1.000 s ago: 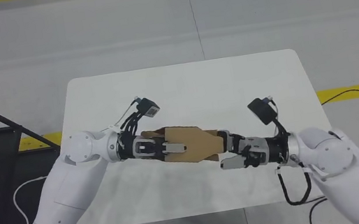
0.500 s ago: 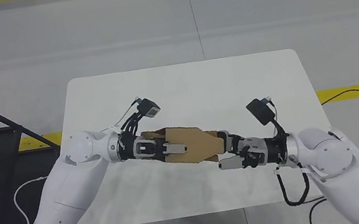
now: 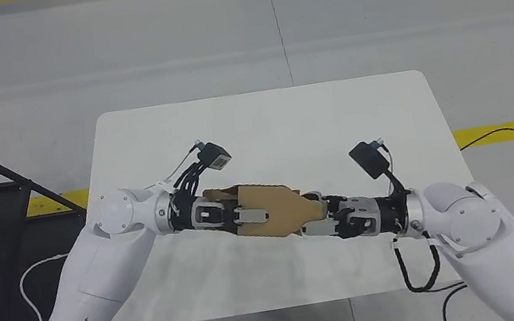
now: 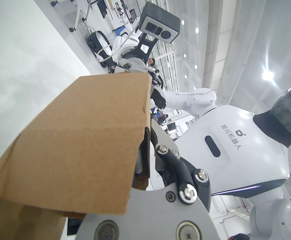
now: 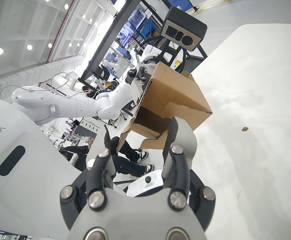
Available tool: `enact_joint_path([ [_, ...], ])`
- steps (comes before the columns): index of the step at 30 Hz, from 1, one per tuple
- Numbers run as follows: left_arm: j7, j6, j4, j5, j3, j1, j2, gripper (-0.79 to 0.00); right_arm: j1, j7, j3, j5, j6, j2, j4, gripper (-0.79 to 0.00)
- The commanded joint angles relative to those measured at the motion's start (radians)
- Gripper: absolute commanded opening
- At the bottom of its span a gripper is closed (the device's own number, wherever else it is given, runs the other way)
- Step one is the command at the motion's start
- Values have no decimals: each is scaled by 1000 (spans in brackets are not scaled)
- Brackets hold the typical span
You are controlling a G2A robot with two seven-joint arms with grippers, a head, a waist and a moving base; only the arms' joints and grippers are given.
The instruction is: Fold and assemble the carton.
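Left end effector (image 3: pixel 230 211): over the white table's (image 3: pixel 362 119) left-centre, clamped on the left end of the carton.
Carton (image 3: pixel 270 211): a brown corrugated-cardboard sleeve, part-formed and held off the table above its middle, toward the near edge. Its long axis runs left to right across the table, and its right end is open with loose flaps.
Right end effector (image 3: pixel 316 224): over the table's right-centre, fingers spread and straddling those flaps without pinching them.
Key relation: the open end faces the right end effector, the nearer arm. Folding the flaps probably means pushing along the long axis.
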Motion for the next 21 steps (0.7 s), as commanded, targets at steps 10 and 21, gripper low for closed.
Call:
enact_joint_path([
  [10,-4,4,-8,-6,-1,2,1,-785,1,-1,-2,4,-2,0,3,-400],
  [21,-3,3,-9,-6,0,2,2,-785,-14,-48,17,18,-28,0,11,-394],
])
